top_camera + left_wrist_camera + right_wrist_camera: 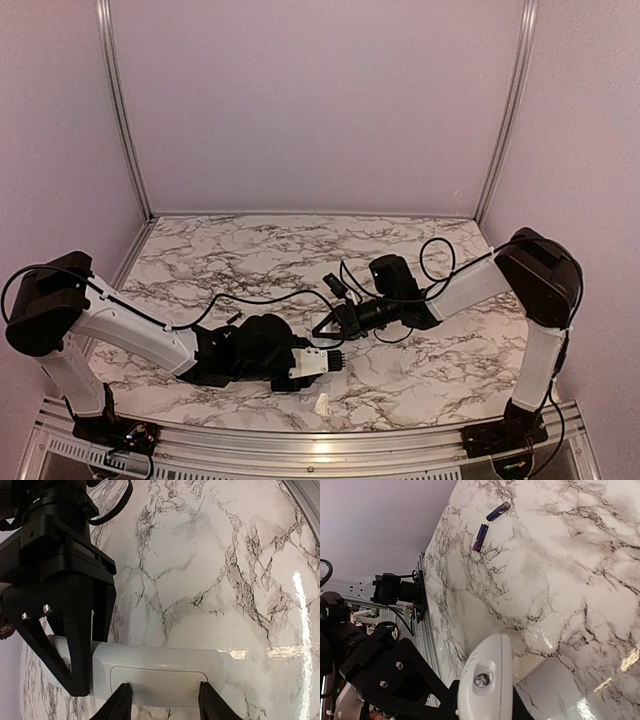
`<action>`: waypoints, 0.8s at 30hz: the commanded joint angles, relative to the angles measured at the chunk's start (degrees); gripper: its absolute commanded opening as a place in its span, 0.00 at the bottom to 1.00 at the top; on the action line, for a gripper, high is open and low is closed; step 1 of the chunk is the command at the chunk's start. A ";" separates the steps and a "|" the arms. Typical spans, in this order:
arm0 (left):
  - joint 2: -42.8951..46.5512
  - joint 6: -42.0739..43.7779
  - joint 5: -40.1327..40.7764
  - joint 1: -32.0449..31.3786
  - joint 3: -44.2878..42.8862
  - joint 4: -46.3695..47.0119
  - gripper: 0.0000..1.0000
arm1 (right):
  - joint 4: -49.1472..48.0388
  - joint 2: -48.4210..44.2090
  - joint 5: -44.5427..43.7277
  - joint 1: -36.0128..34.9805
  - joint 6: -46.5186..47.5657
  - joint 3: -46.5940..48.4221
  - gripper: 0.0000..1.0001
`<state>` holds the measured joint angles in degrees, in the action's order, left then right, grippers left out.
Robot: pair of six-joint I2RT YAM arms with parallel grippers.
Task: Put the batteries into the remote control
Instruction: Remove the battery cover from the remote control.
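The white remote control [165,666] hangs above the table with its back towards my left wrist camera; it also shows in the top view [322,359]. My right gripper [482,702] is shut on one end of it, and the remote's lens end [487,670] faces my right wrist camera. The right gripper also shows in the left wrist view [60,650] and the top view [328,328]. My left gripper [165,702] is open, its two fingertips [122,700] set apart against the remote's back, over the cover outline. Two dark batteries [498,511] [480,537] lie on the table far from both grippers.
The marble table [300,250] is walled at the back and sides. A metal rail [422,610] runs along its near edge. Black cables [270,298] trail across the table behind the grippers. A small pale spot [322,403] lies near the front edge.
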<state>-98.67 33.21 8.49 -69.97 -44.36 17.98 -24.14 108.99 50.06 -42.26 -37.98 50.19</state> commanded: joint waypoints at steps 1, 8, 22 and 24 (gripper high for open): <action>1.29 0.90 2.32 0.27 1.29 3.72 0.47 | -0.22 1.51 2.79 -1.05 -1.15 0.51 0.00; 2.58 0.32 -2.31 0.26 2.34 3.13 0.51 | 1.10 2.26 1.67 -1.10 -0.40 0.84 0.00; 0.64 -0.71 -6.19 0.28 0.82 1.56 0.54 | 2.52 2.71 1.14 -1.11 0.61 1.27 0.00; 0.23 -0.76 -6.59 0.28 0.49 1.34 0.55 | 2.49 2.76 1.08 -1.07 0.66 1.27 0.00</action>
<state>-97.47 33.21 3.77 -69.84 -42.57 19.46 -22.39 110.78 51.05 -42.63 -38.50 50.22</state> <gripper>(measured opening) 0.540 0.196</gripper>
